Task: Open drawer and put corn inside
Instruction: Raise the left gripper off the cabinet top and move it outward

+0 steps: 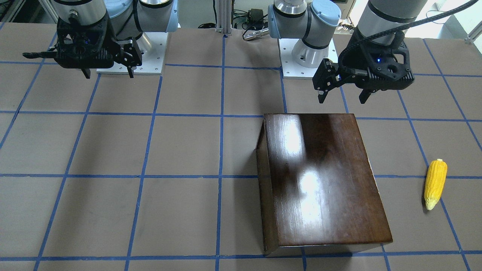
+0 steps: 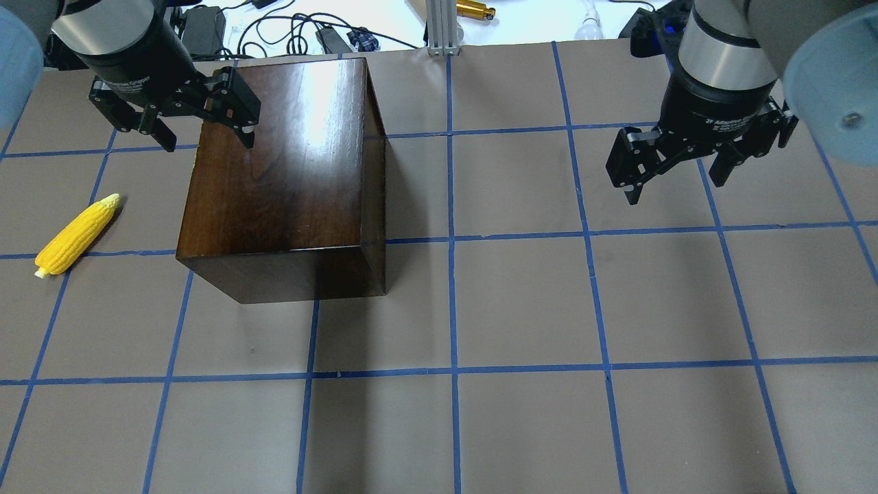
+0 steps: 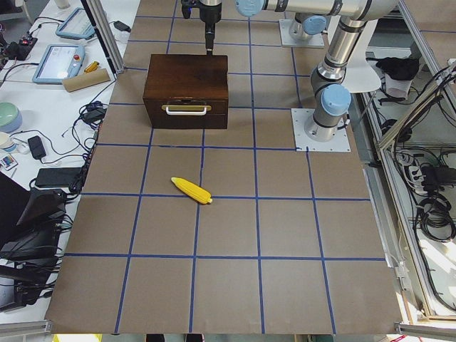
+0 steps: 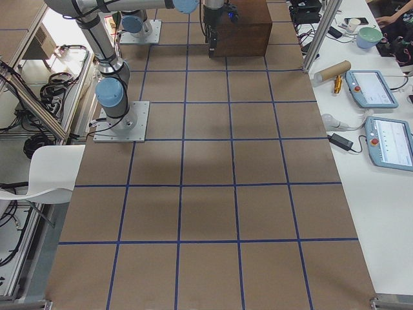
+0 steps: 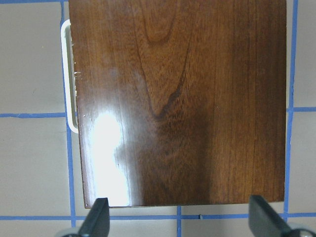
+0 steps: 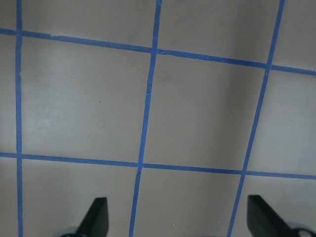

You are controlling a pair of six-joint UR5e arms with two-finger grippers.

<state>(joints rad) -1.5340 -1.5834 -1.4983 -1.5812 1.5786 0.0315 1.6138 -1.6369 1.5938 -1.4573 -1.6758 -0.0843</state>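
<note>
The glossy dark-brown box [image 2: 281, 171] stands on the table's left half, on the right in the front view [image 1: 324, 180]. Its drawer [image 3: 187, 110] is shut, with the metal pull [image 3: 187, 110] facing the robot's left side. The pull also shows at the box's edge in the left wrist view [image 5: 66, 79]. The yellow corn [image 2: 77, 233] lies on the table left of the box, apart from it [image 1: 435, 183]. My left gripper [image 2: 206, 140] hovers open and empty above the box's top [image 5: 178, 219]. My right gripper [image 2: 675, 185] hangs open and empty above bare table on the right [image 6: 177, 217].
The table [image 2: 521, 309] is brown paper with a blue tape grid. Cables and tools [image 2: 295, 34] lie beyond its far edge. The arm bases [image 1: 130, 52] stand at the robot's side of the table.
</note>
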